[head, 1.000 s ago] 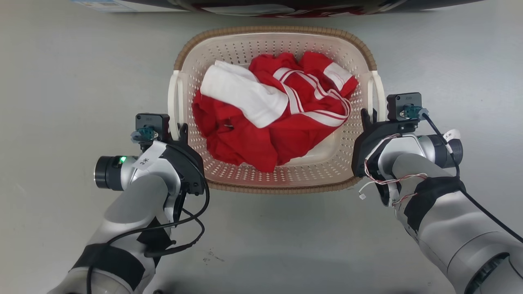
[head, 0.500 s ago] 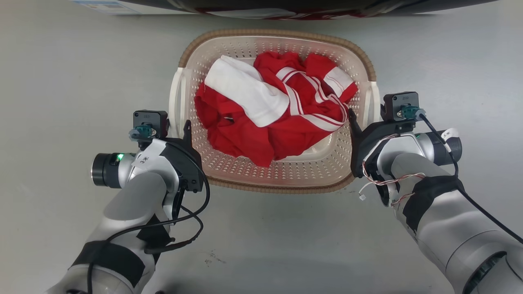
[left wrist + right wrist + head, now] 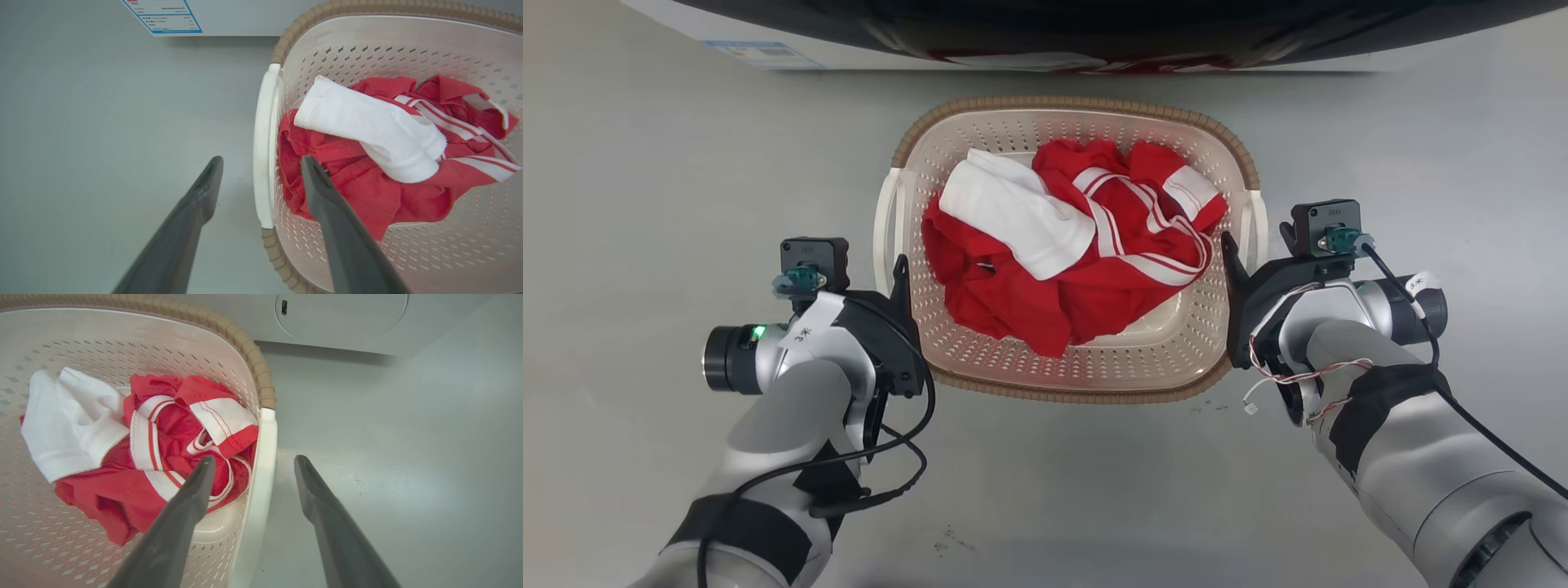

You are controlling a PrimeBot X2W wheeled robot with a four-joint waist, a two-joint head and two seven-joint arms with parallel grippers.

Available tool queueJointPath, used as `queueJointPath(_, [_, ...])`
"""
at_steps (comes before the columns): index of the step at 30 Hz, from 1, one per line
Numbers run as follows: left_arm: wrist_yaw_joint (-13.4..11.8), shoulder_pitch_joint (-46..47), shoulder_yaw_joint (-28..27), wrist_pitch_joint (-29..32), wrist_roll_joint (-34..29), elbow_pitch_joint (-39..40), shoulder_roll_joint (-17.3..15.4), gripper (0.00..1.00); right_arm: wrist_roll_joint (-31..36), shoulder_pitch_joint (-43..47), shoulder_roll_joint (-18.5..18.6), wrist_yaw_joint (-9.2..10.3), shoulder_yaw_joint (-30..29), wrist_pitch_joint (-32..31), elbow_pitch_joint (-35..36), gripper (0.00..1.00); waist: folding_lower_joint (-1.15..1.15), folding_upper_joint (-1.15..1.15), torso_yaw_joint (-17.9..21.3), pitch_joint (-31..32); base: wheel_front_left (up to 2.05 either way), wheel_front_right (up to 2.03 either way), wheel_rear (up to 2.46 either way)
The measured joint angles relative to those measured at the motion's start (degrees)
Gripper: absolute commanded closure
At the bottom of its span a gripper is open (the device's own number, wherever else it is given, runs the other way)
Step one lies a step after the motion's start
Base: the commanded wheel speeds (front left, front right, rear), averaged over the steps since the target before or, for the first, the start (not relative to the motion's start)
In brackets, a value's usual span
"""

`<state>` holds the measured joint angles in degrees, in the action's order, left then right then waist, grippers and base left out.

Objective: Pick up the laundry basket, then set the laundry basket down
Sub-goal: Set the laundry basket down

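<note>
Head view: one laundry basket (image 3: 1078, 105), cream perforated plastic, rounded-rectangular with a brown woven-look rim, on the grey floor (image 3: 645, 204); inside it, one white cloth (image 3: 1013, 216) atop crumpled red, white-striped fabric (image 3: 1013, 302). Left wrist view: left tool (image 3: 261, 161) spread wide, one finger inside the basket, one outside, astride its white left handle (image 3: 263, 122). Right wrist view: right tool (image 3: 255, 458) likewise wide, astride the right handle (image 3: 265, 437).

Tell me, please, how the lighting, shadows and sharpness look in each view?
Head view: soft, even light, sharp focus, a faint shadow beneath the laundry basket. Left wrist view: the blue-edged label has illegibly small print. Right wrist view: pale sheen on the floor, shadow under the washing machine.
</note>
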<state>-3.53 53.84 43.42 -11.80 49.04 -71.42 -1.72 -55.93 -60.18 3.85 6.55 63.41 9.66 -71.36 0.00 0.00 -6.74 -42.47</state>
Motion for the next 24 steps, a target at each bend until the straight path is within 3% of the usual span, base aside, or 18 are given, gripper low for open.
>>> queueJointPath(11, [0.6,-0.7,-0.9,-1.9,0.3,0.0,-0.2,0.0,0.0,0.8,-0.1,-0.29,-0.2,3.1,0.1,0.0,0.0,0.0,0.7,5.0,0.0,0.0,0.0])
queueJointPath(24, [1.4,-4.7,-2.4,-2.5,-0.2,3.4,-2.7,0.0,-0.1,3.7,-0.2,-1.53,-2.1,4.6,2.6,0.0,-0.01,0.0,1.9,13.4,0.0,0.0,0.0])
